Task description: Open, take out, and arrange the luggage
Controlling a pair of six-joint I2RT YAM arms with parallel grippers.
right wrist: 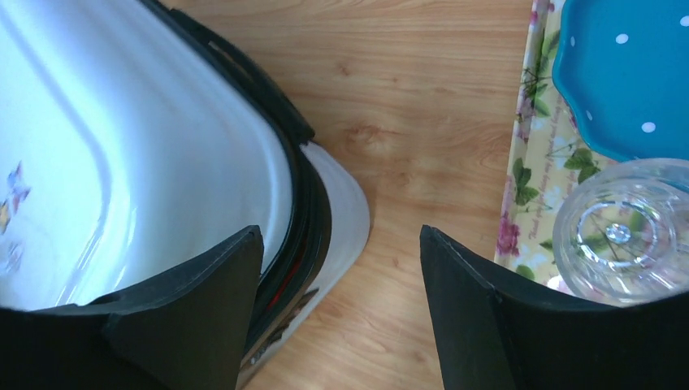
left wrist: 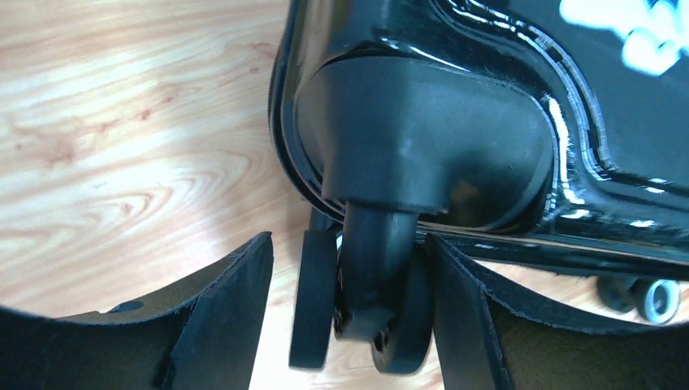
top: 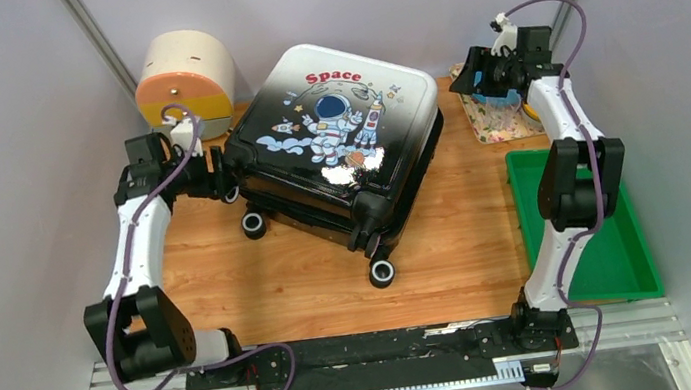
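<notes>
The luggage [top: 338, 130] lies flat and closed in the middle of the wooden table, its astronaut picture and red "Space" facing up and its black wheels [top: 381, 272] toward me. My left gripper [top: 221, 176] is at its left corner. In the left wrist view that gripper [left wrist: 348, 244] stands open around a black twin caster wheel [left wrist: 378, 268]. The left finger is clear of the wheel and the right finger is close against it. My right gripper [top: 479, 76] hovers open past the suitcase's far right corner [right wrist: 329, 211], with the suitcase's edge and bare table showing between its fingers [right wrist: 340, 231].
A round cream box [top: 185, 75] with orange and yellow fronts stands at the back left. A green tray [top: 632, 258] lies at the right. Under the right gripper, a floral mat [top: 491, 123] carries a blue dotted dish [right wrist: 626, 73] and a clear glass [right wrist: 621, 231].
</notes>
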